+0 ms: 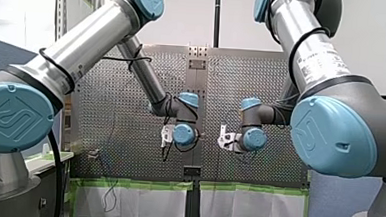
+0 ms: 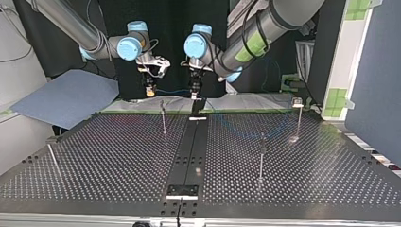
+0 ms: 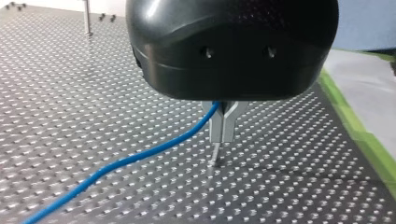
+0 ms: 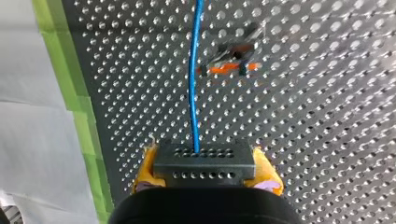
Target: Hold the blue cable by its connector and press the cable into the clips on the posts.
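Right wrist view: right gripper (image 4: 205, 161) clamps the connector (image 4: 205, 171); left wrist view: left gripper (image 3: 223, 127) pinches the blue cable (image 3: 140, 158).

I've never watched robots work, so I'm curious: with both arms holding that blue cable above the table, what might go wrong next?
My left gripper pinches the blue cable between thin metal fingers; it might slide through. My right gripper holds the black connector; if the arms pull apart, the cable could strain there. The clip ahead looks small and each post is slim, so a push may miss or bend one.
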Controlling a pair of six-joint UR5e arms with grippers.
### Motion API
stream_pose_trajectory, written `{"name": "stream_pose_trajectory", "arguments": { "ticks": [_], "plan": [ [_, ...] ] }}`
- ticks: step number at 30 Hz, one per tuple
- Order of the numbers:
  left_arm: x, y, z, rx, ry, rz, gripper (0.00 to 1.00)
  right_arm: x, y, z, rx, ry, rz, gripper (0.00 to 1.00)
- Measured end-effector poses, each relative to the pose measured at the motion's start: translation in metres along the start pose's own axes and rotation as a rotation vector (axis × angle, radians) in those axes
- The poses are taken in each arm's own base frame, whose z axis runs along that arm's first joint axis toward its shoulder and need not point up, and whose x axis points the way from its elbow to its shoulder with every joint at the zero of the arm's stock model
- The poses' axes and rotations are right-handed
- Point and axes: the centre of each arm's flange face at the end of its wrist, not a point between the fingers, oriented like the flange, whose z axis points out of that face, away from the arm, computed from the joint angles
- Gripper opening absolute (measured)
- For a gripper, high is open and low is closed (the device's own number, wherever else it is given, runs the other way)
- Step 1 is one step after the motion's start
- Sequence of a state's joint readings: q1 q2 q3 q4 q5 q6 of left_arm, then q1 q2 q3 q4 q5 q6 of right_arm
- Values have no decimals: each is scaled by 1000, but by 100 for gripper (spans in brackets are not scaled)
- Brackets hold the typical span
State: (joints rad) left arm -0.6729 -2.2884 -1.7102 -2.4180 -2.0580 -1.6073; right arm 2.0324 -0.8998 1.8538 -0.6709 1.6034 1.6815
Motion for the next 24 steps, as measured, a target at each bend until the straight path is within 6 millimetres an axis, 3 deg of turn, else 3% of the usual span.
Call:
{"name": "stream_pose_trajectory", "arguments": {
  "ticks": [3,8,17,24],
  "plan": [
    [12,-1,0,-9,5,4,0,0,6,3,-7,9,6,0],
    [15,-8,0,-6,-2,1,0,4,17,10,-10,48,33,0],
    [32,-39,5,17,17,1,0,9,32,19,15,85,51,0],
    [18,-64,13,9,-28,-32,0,10,39,21,7,85,64,0]
  ]
}}
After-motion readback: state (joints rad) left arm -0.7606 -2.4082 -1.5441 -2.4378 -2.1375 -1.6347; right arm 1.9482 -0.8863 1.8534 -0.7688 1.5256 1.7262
